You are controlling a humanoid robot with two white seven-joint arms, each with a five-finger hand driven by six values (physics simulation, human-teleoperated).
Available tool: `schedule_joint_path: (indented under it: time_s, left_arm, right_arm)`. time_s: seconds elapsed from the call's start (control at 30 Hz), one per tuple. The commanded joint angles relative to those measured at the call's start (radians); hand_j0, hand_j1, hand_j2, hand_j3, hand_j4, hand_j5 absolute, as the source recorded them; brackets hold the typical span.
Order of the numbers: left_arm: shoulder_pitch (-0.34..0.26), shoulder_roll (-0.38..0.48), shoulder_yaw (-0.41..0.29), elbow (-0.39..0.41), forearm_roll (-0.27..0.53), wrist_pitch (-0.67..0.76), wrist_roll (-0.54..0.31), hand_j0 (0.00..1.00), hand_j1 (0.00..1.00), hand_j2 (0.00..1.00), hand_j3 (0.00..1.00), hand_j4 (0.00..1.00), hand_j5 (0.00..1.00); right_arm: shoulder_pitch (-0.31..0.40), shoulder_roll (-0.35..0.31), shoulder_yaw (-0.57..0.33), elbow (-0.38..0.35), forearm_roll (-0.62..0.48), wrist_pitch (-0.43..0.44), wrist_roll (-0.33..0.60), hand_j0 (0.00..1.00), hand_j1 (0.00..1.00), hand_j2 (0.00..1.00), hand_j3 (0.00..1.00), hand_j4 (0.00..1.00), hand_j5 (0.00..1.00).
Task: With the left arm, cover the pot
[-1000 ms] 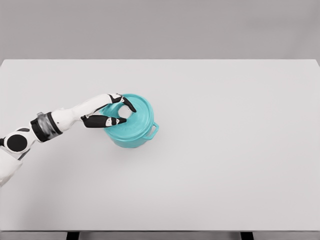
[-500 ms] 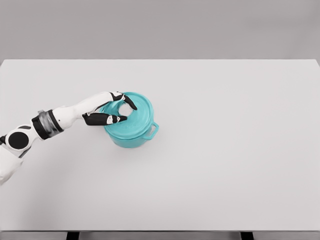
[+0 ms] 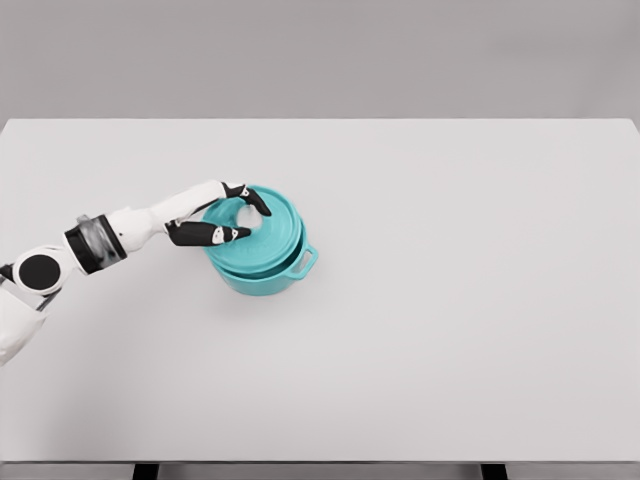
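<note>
You have open bench (image 3: 450, 330) all around the pot (image 3: 262, 272); only the lid (image 3: 270, 235) and the left hand (image 3: 222, 215) over it block approach near the left edge.

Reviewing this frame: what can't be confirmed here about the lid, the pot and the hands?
- Lid knob: in the head view the left hand covers the centre of the lid, so the grip cannot be made out.
- Pot's inside: hidden by the lid.
- Right hand: outside the head view.
</note>
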Motion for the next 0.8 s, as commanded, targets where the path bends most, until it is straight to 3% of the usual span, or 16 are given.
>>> schedule_joint_path:
  time_s: [0.0, 0.77]
  left_arm:
    - [0.0, 0.001, -0.001, -0.002, 0.005, 0.001, 0.0, 0.58, 0.58, 0.58, 0.58, 0.58, 0.58]
    - [0.011, 0.004, 0.001, -0.023, 0.006, -0.008, -0.012, 0.6, 0.6, 0.6, 0.6, 0.6, 0.6]
  right_arm:
    - [0.0, 0.0, 0.0, 0.0, 0.001, -0.002, 0.0, 1.0, 1.0, 1.0, 1.0, 1.0, 1.0]
    - [0.0, 0.0, 0.0, 0.0, 0.001, 0.0, 0.0, 1.0, 1.0, 1.0, 1.0, 1.0, 1.0]
